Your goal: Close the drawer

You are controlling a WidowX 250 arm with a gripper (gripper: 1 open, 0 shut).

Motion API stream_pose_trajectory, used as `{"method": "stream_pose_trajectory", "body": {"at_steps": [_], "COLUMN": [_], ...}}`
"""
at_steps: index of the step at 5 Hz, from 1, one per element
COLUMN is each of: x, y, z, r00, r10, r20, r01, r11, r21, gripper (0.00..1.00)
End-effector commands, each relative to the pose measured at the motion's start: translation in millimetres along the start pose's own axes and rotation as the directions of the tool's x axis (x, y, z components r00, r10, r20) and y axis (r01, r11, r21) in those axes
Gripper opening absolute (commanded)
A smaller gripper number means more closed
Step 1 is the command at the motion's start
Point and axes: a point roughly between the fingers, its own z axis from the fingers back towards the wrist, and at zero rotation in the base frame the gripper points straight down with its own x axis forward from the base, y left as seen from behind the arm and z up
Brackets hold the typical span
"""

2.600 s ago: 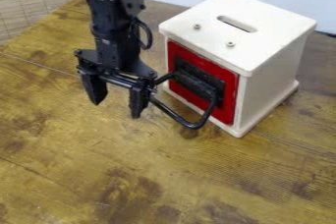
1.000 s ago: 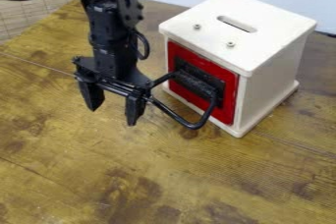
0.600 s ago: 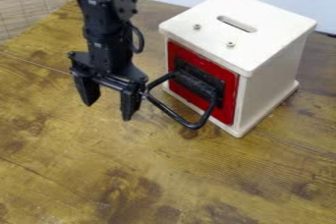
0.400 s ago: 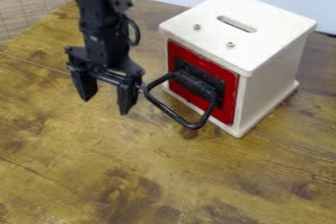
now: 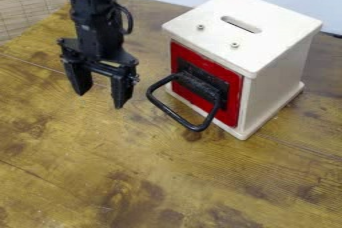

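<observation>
The pincer (image 5: 99,85) hangs point-down from a black arm (image 5: 94,12) at the left of the scene, its two dark fingers spread wide with nothing between them. Its tips hover just above the tabletop (image 5: 120,172); whether they touch the wood cannot be told.

The drawer (image 5: 207,85) lies to the right of the pincer, its red front set into the left-facing side of a cream-white box (image 5: 254,47). The red face sits nearly flush with the casing, with only a thin edge showing at its bottom. A black plate covers the middle of the red face, and from it a big black loop handle (image 5: 178,108) juts out and down toward the pincer, its lower bar close to the tabletop. The near end of the loop is just beside the right-hand finger (image 5: 120,88) of the pincer, with a small gap of bare wood between them; the two do not touch. The pincer is outside the loop, not through it.

The box has a slot (image 5: 245,23) in its top and two small screw heads near the upper front edge. It stands on the worn, stained wooden tabletop. At the far left edge, behind the arm, a bit of woven material (image 5: 30,2) shows.
</observation>
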Motion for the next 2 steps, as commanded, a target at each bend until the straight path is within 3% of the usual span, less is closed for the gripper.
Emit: {"method": "stream_pose_trajectory", "body": {"at_steps": [1, 2], "x": [7.0, 7.6], "y": [11.1, 11.6], "z": [26.2, 30.7], "r00": [0.998, 0.998], "r10": [0.022, 0.020], "r20": [0.062, 0.064], "r01": [-0.022, -0.020], "r11": [1.000, 1.000], "r21": [-0.002, -0.009], "gripper": [1.00, 1.00]}}
